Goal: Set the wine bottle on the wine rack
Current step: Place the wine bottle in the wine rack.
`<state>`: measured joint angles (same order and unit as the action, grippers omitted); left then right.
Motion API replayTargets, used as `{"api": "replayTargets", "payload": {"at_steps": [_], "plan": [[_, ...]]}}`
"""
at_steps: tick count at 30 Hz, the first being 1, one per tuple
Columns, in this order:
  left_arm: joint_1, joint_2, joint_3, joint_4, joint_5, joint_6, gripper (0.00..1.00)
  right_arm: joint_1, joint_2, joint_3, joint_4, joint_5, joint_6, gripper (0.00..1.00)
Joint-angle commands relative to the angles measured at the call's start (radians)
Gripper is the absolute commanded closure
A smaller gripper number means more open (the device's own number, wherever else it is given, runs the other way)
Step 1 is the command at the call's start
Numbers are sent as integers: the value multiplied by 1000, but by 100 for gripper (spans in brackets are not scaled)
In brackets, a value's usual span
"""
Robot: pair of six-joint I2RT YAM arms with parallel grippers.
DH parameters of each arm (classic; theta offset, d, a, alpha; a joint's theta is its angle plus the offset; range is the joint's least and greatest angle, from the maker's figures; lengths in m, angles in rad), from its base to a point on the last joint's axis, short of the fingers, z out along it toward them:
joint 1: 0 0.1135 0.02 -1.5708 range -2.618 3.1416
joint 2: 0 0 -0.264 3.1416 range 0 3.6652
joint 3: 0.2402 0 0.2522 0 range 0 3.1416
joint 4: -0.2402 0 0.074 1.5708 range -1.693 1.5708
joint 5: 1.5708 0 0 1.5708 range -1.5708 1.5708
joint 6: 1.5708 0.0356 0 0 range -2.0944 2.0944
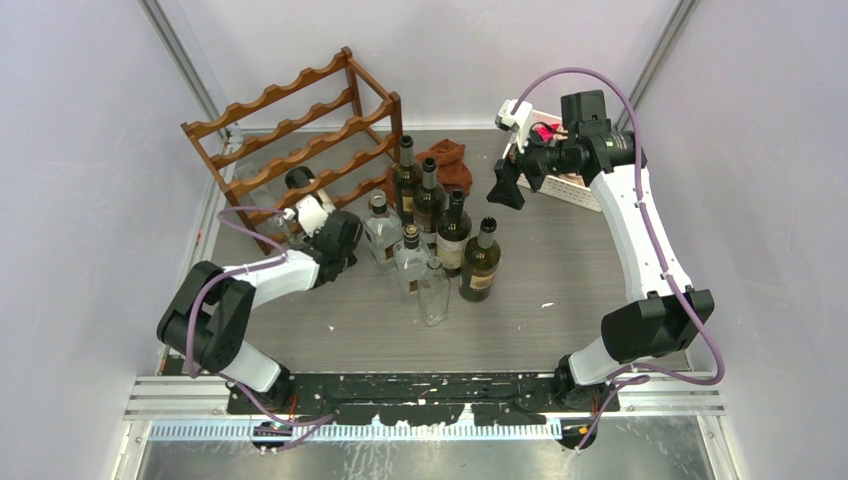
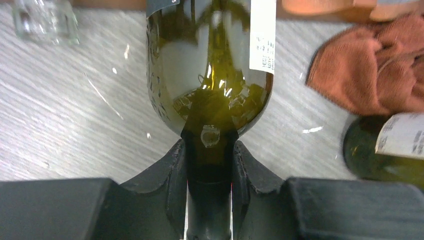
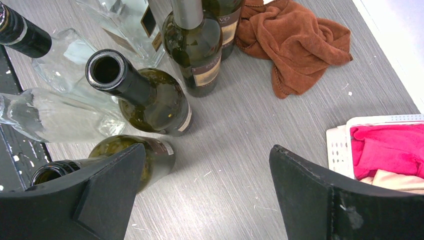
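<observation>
- We see the left gripper closed narrow on the neck of the dark green glass wine bottle. Both black fingers touch the glass.
- In the left wrist view the bottle's body points away from the gripper, over the grey wood-grain tabletop. A white label runs along its right side.
- From the top camera, the left gripper has the bottle at the front lower tier of the dark reddish-brown wooden wine rack with scalloped rails. We cannot tell if it rests on a rail.
- A cluster of upright bottles stands mid-tabletop, just right of the left gripper. The clear glass ones are nearer and the dark green ones farther.
- The right gripper is wide open and holds nothing. It hangs above the tabletop, between the cluster and the basket.
- In the right wrist view, the bottle mouths sit to the left below the gripper.
- A crumpled rust-brown cloth lies behind the cluster, near the rack's right end.
- A white perforated plastic basket sits far right with a bright pink cloth inside, well apart from the rack.
- A clear glass item lies near the rack's base. It is too blurred for us to identify.
</observation>
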<state>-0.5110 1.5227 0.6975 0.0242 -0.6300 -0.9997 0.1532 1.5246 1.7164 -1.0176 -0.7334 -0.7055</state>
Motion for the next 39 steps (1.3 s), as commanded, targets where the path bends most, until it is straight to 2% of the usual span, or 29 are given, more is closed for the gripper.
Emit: {"api": "replayTargets", "payload": {"at_steps": [1,9,13,21,25,28,33,39], "plan": [[63,-55,100,1,-68,44,95,-6,-21,9,29,-8,-3,0],[117,-16,192,-49,-52,40,90,-8,-18,13,27,-8,-4,0],[140,17,223,-38,-54,58,84,-8,-17,17,18,-3,-14,0],[155,42,251,46,-41,132,55,-8,-16,23,4,1,-23,0],[155,6,260,46,43,170,48,-9,-16,26,-5,5,-30,0],[155,-47,267,-11,92,189,45,-9,-15,26,-7,4,-31,0],[143,-160,275,-205,159,170,45,-9,-9,25,-8,-1,-28,0],[59,-191,269,-355,58,132,44,-9,2,26,-6,-13,-19,0]]}}
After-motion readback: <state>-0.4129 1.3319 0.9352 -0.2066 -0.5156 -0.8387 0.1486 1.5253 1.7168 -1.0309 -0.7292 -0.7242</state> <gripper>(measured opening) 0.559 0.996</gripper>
